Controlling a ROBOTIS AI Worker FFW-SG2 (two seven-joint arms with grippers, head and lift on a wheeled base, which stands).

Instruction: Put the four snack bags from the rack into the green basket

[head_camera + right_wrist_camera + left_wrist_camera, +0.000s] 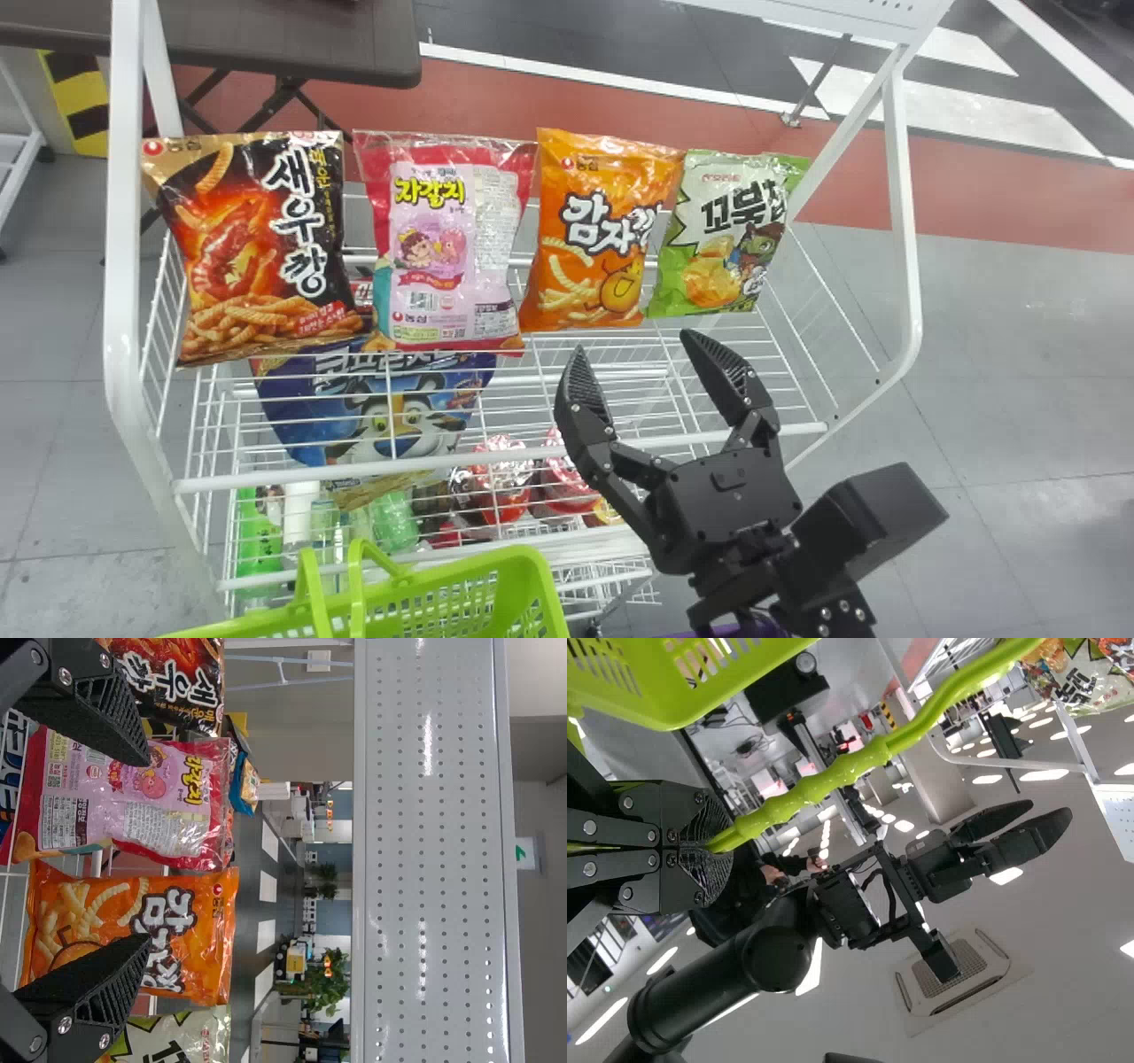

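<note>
In the head view my right gripper (pixel 656 381) is open, just in front of the orange snack bag (pixel 602 230) and the green one (pixel 731 235). The pink bag (pixel 452 239) and the black-and-red bag (pixel 252 248) stand to their left on the rack. The right wrist view has my right gripper (pixel 146 850) with parted fingers, the pink bag (pixel 133 802) and orange bag (pixel 133 930) beyond them. The green basket (pixel 443 611) is at the bottom edge of the head view. In the left wrist view my left gripper (pixel 713 846) is closed on the basket's handle (pixel 824 784).
The white wire rack (pixel 505 461) has a front rail between my right gripper and the basket. A blue bag (pixel 381 416), red packages (pixel 500 478) and green bottles (pixel 259 540) are on its lower level. A dark table (pixel 292 44) stands behind.
</note>
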